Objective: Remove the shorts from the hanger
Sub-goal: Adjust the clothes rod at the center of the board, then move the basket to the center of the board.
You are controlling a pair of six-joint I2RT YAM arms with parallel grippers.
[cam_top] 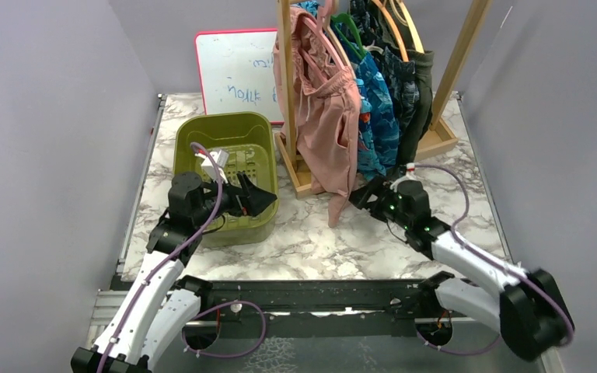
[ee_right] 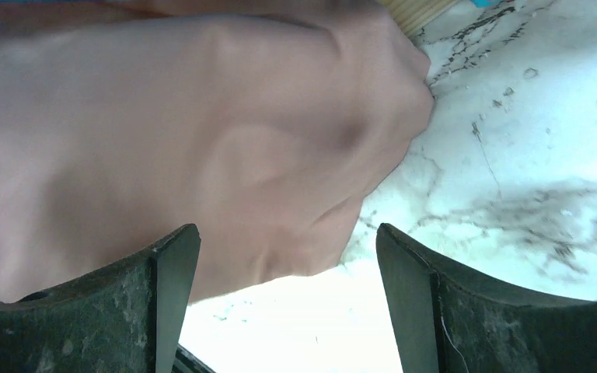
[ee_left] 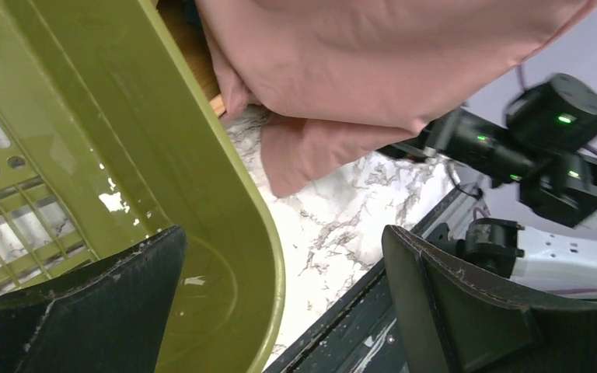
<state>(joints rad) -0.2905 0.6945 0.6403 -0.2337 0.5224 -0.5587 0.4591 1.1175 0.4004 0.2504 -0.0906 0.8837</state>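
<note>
Here, dusty pink shorts (cam_top: 328, 116) hanging down to the marble bench (cam_top: 319, 249), open bench in front, right claw (cam_top: 360, 196) spread wide, low beside their hem, left claw (cam_top: 264, 200) agape over green basket (cam_top: 233, 233) rim.

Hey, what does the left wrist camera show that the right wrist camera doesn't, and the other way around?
Only the left wrist view shows the olive green plastic basket, the open left gripper and the right arm's black wrist with its green lights. Only the right wrist view shows the open right gripper, its dark fingers framing the cloth's lower edge. Both show the dusty pink cloth shorts and the white marbled tabletop.
</note>
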